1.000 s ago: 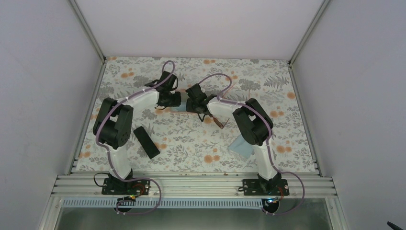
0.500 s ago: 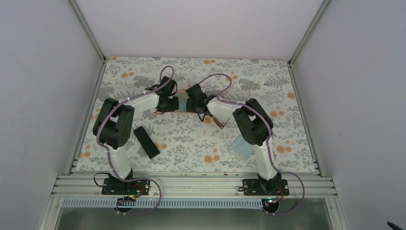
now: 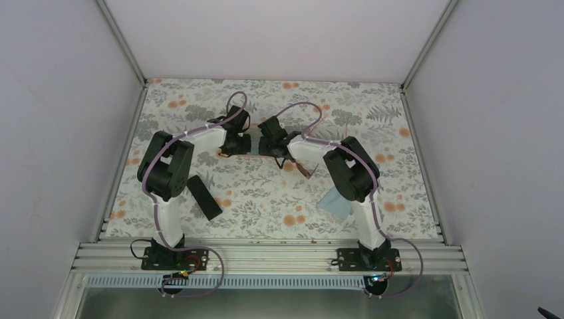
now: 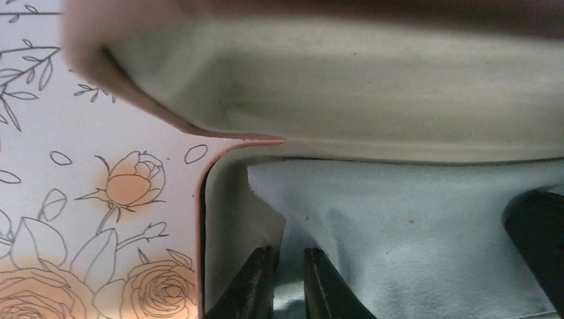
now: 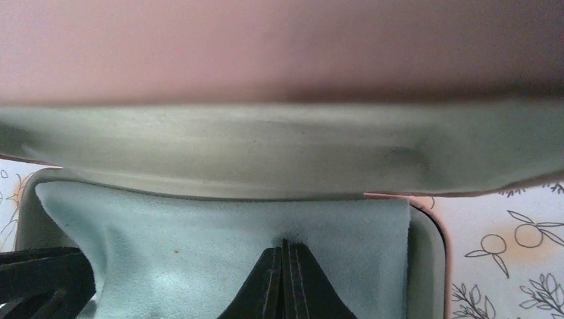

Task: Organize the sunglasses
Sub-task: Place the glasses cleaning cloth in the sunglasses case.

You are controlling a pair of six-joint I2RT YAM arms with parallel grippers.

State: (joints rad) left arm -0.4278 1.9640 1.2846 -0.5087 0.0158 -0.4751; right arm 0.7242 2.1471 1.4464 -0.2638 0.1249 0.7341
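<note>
The open pink case (image 4: 200, 199) lies at mid table and both grippers reach into it. A light-blue cloth (image 4: 412, 226) covers its grey inside and hides whatever lies under it. My left gripper (image 4: 288, 266) is nearly shut, with a fold at the cloth's left edge between its tips. My right gripper (image 5: 284, 256) is shut, its tips pressed on the cloth (image 5: 199, 246). The raised lid (image 5: 279, 60) fills the top of both wrist views. A small brown piece, probably the dark brown sunglasses (image 3: 305, 169), pokes out beside the right arm. The pale orange-pink pair is mostly hidden by the right arm.
A black oblong case (image 3: 203, 197) lies by the left arm's elbow. A second light-blue cloth (image 3: 336, 201) lies under the right arm. The two grippers (image 3: 241, 141) (image 3: 266, 143) sit close together over the case. White walls enclose the floral table.
The left arm has shifted a little to the right and toward the case, and less blue cloth shows outside it. The right arm has stayed put.
</note>
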